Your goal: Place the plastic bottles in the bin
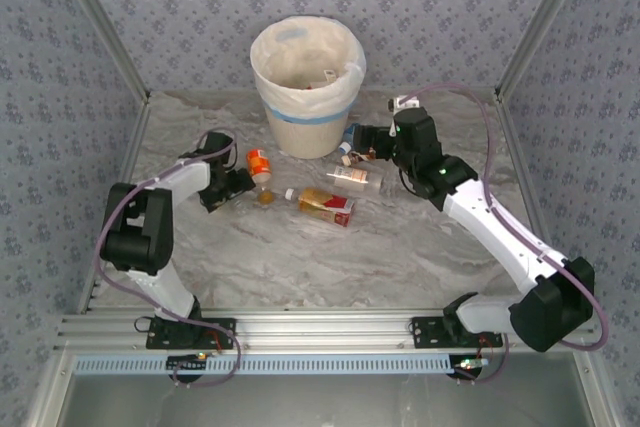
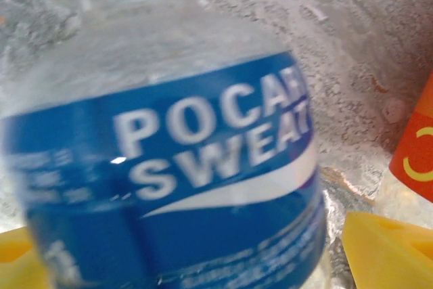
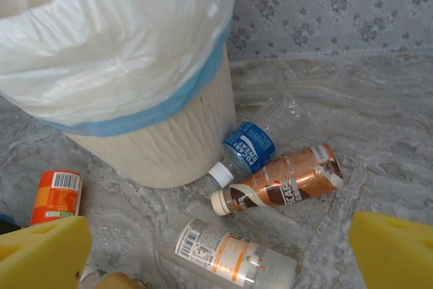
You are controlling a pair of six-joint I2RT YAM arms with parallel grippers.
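At left hand [image 2: 203,256] | blue-label bottle [image 2: 169,160] blurred | its top cropped

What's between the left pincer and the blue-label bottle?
Nothing visible. The blue-label bottle lies right between the left pincer's open yellow fingers, with a slim gap beside one finger.

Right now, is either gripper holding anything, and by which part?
Right gripper: open, nothing held. Left gripper: its fingers flank the blue-labelled bottle at the label, mid-body; whether they grip it cannot be told.
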